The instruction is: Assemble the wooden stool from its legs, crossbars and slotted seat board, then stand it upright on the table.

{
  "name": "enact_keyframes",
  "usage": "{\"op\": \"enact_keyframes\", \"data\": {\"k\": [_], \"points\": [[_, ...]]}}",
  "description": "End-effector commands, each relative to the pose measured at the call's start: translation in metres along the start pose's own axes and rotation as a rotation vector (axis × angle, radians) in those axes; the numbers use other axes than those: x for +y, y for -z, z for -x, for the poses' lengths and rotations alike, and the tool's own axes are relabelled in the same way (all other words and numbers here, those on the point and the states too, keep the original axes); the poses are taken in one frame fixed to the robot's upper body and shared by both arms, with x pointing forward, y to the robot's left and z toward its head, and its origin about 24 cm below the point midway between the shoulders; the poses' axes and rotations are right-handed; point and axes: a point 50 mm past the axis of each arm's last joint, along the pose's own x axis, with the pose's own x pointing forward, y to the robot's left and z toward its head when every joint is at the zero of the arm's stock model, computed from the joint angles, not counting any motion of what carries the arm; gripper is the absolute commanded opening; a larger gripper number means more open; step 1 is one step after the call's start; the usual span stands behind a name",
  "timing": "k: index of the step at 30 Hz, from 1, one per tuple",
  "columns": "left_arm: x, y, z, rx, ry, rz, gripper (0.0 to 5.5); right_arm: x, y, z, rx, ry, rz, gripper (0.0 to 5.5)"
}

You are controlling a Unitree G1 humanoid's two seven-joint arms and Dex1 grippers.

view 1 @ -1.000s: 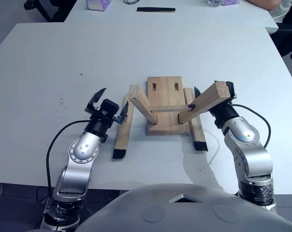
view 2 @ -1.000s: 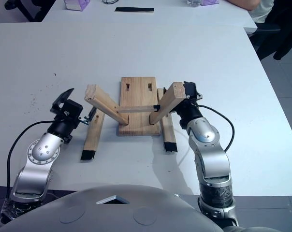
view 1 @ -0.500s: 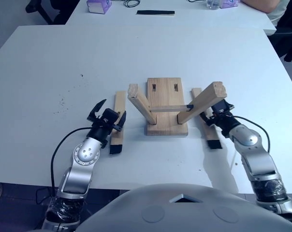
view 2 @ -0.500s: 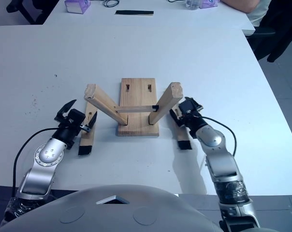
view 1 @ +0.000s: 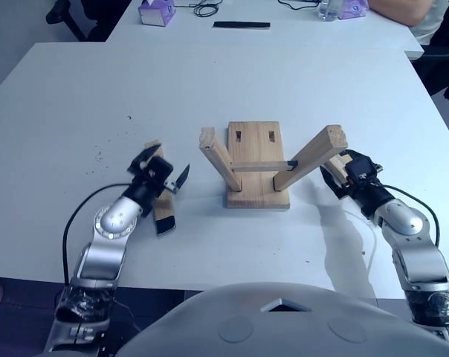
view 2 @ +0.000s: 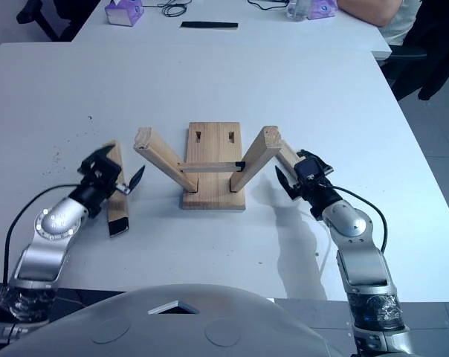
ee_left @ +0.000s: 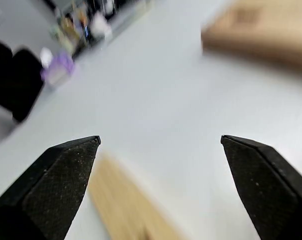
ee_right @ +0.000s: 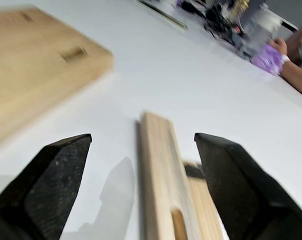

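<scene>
On the white worktop (view 1: pixel 98 97), the left gripper (ee_left: pixel 160 138) hangs spread open and empty over a loose leg (view 1: pixel 162 210) lying flat, the slotted seat board (view 1: pixel 256 146) lies at centre under two raised legs (view 1: pixel 218 158) joined by a crossbar (view 1: pixel 262 167) in a V, and the right gripper (ee_right: pixel 142 136), likewise open and empty, sits over a second leg (ee_right: pixel 161 172).

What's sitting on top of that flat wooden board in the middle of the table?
Two legs, splayed outward and joined by a crossbar, stand on the seat board. Two open slots show at its far end. How the leg ends join it is covered.
</scene>
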Motion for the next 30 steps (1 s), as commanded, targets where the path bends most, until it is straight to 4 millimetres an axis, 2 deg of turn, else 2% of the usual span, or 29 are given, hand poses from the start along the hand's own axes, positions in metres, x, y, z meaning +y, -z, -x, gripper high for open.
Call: {"op": "enact_keyframes", "data": {"k": [1, 4, 6, 10, 14, 18, 21, 27, 30], "points": [[0.021, -0.044, -0.030, -0.167, -0.003, -0.037, 4.49, 0.000, -0.009, 0.012, 0.062, -0.226, 0.120, 3.82], [0.016, -0.052, -0.044, -0.192, 0.029, -0.044, 4.49, 0.011, -0.008, 0.022, 0.140, -0.447, 0.193, 3.82], [-0.004, -0.051, -0.050, -0.200, 0.104, -0.054, 4.49, 0.022, -0.011, 0.026, 0.153, -0.579, 0.194, 3.82], [-0.053, -0.038, -0.041, -0.177, 0.260, -0.040, 4.49, 0.051, -0.016, 0.025, 0.142, -0.812, 0.111, 3.82], [-0.073, -0.044, -0.036, -0.190, 0.318, -0.060, 4.49, 0.073, -0.007, 0.031, 0.190, -0.955, 0.031, 3.82], [-0.084, -0.055, -0.038, -0.210, 0.356, -0.053, 4.49, 0.074, 0.001, 0.020, 0.217, -0.897, 0.004, 3.82], [-0.093, -0.059, -0.037, -0.213, 0.380, -0.040, 4.49, 0.067, 0.002, -0.002, 0.201, -0.784, 0.018, 3.82], [-0.103, -0.069, -0.028, -0.232, 0.429, -0.048, 4.49, 0.042, -0.011, -0.046, 0.107, -0.502, -0.039, 3.82], [-0.103, -0.068, -0.027, -0.208, 0.451, -0.022, 4.49, 0.042, -0.014, -0.053, 0.085, -0.439, -0.056, 3.82]]}}
